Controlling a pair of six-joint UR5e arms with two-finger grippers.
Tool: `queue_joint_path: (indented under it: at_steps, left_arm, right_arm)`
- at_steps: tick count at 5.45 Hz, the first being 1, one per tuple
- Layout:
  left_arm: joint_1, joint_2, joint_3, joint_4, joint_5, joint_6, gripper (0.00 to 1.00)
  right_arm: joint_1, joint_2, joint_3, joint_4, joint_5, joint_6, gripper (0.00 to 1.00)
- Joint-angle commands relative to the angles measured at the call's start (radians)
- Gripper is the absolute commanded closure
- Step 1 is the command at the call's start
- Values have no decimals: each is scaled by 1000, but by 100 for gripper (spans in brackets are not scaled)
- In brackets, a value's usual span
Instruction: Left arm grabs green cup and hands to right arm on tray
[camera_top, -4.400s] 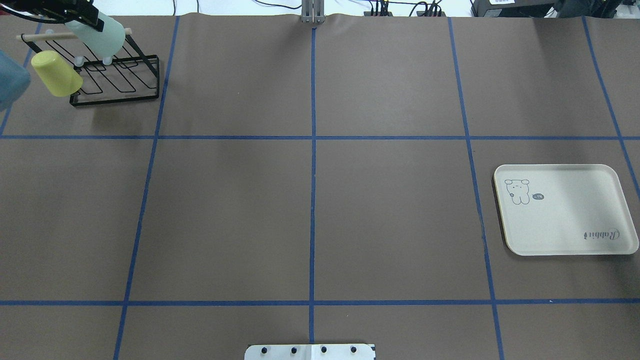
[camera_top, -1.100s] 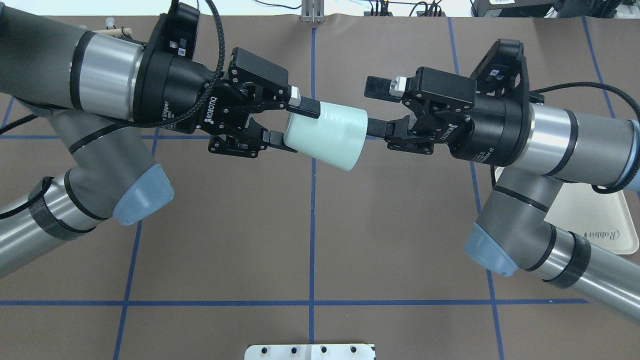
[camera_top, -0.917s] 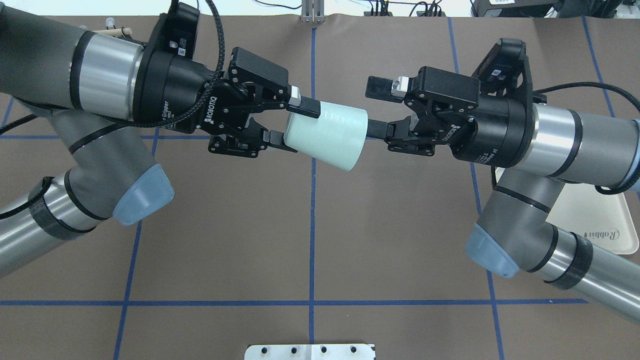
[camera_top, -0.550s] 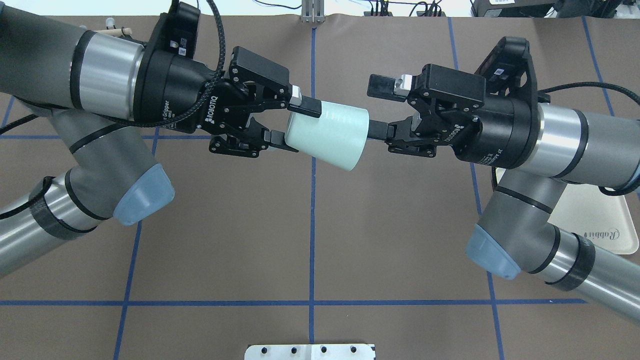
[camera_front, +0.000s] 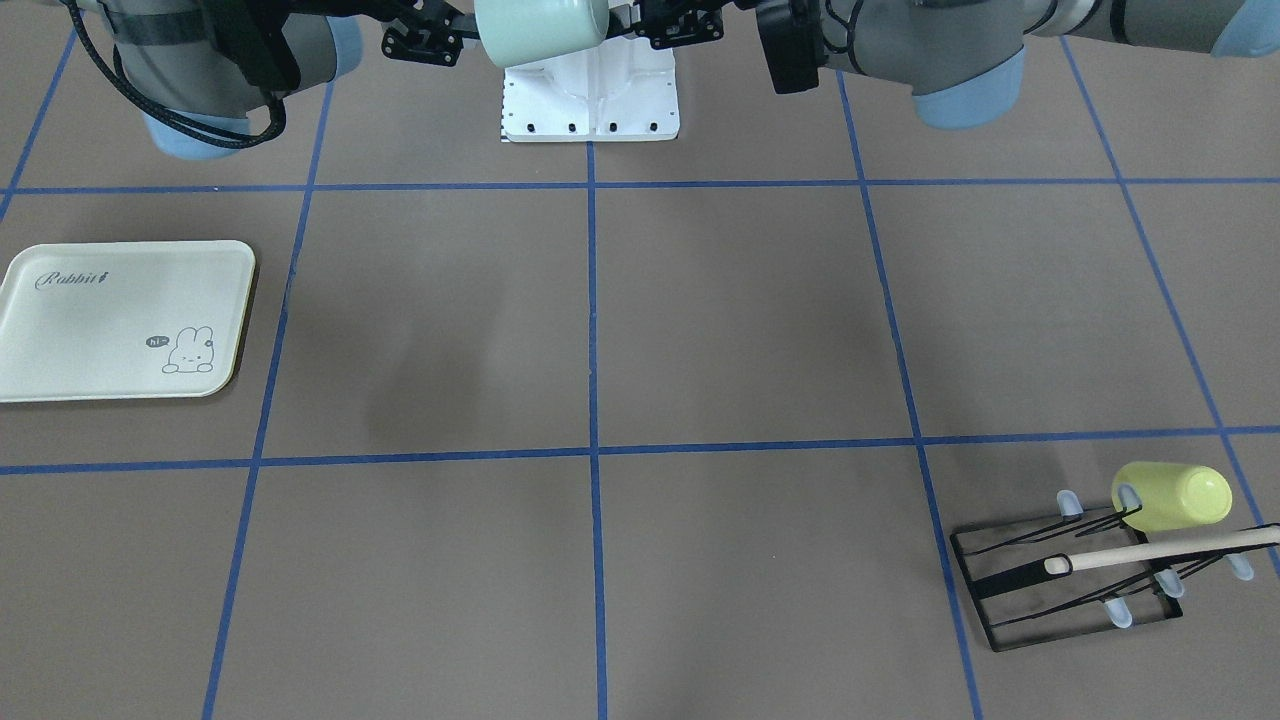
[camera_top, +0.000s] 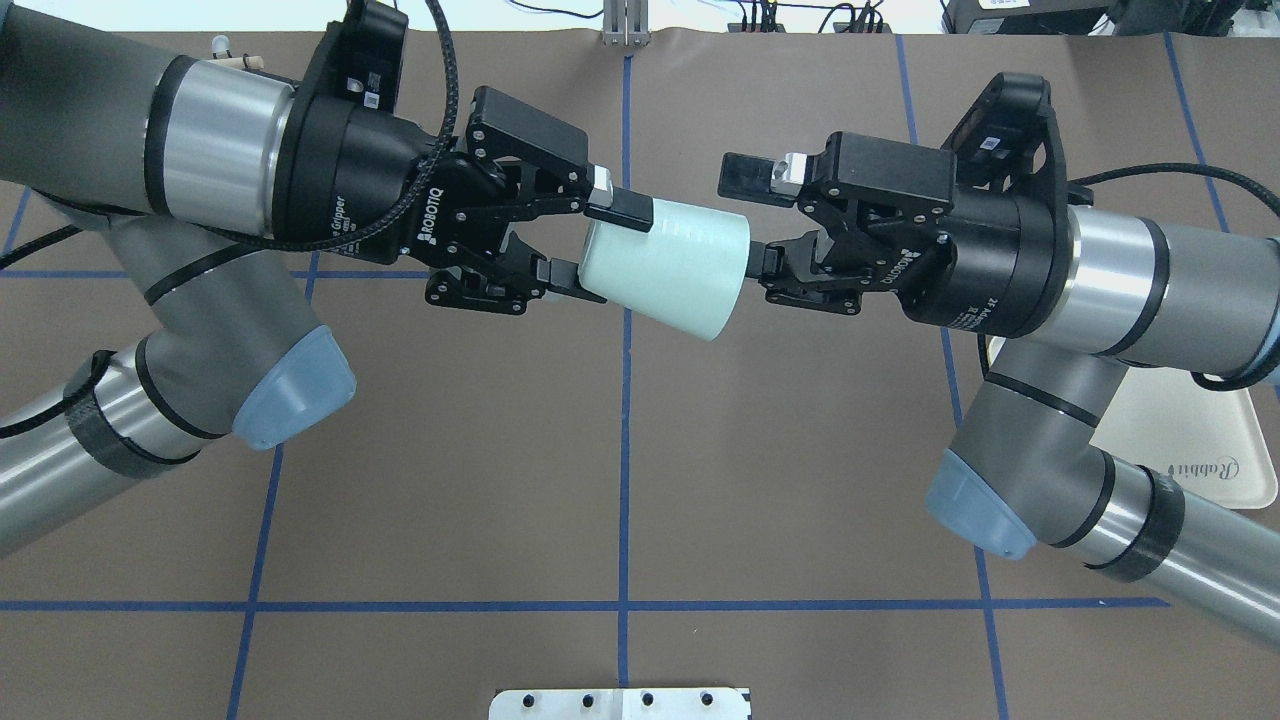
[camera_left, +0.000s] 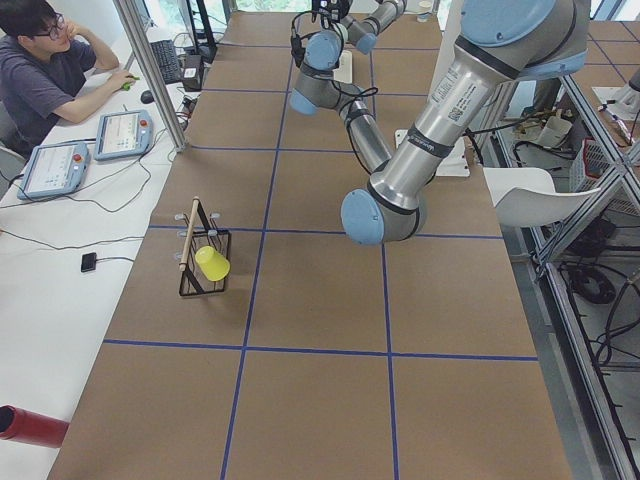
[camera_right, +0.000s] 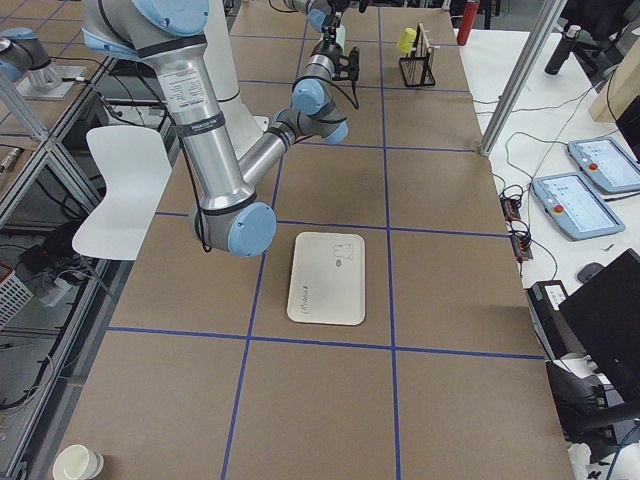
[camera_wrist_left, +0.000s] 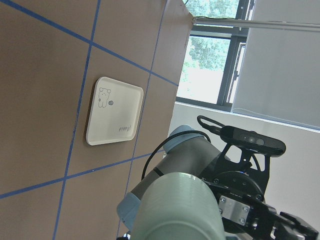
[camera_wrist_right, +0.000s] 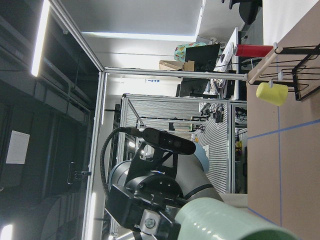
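Note:
The pale mint-green cup (camera_top: 668, 265) hangs on its side in mid-air above the table's middle. My left gripper (camera_top: 605, 250) is shut on its narrow base end. My right gripper (camera_top: 748, 220) is open at the cup's wide mouth. One finger stands clear beyond the rim and the other reaches the mouth; I cannot tell whether it touches. In the front view the cup (camera_front: 540, 28) sits at the top edge between both grippers. It also shows in the left wrist view (camera_wrist_left: 180, 207) and the right wrist view (camera_wrist_right: 225, 222). The cream Rabbit tray (camera_front: 120, 320) lies empty on the right arm's side.
A black wire rack (camera_front: 1070, 585) with a wooden rod holds a yellow-green cup (camera_front: 1170, 497) at the far left corner of the table. The tray (camera_top: 1200, 440) is partly hidden under my right arm. An operator sits at the table's far side in the exterior left view.
The left gripper has carried the cup from the rack to the middle. In the last second it edged right, and the open right gripper closed in on the cup's mouth.

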Motion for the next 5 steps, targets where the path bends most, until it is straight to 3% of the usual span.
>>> queue_joint_path:
  at_steps: [1, 2, 3, 4, 5]
  left_arm:
    - [0, 0, 0, 0, 2, -2, 89]
    - [0, 0, 0, 0, 0, -2, 86]
    - [0, -3, 0, 0, 2, -17, 35]
    - [-1, -8, 3, 0, 3, -14, 0]
    - [-6, -8, 6, 2, 3, -11, 0]
  right_arm:
    - [-1, 7, -6, -8, 2, -7, 35]
    - [-1, 7, -9, -20, 20, -9, 81]
    - [-1, 6, -9, -20, 22, -11, 100]
    - [7, -2, -7, -16, 23, -11, 100]
    - [28, -5, -4, -10, 44, -9, 100]
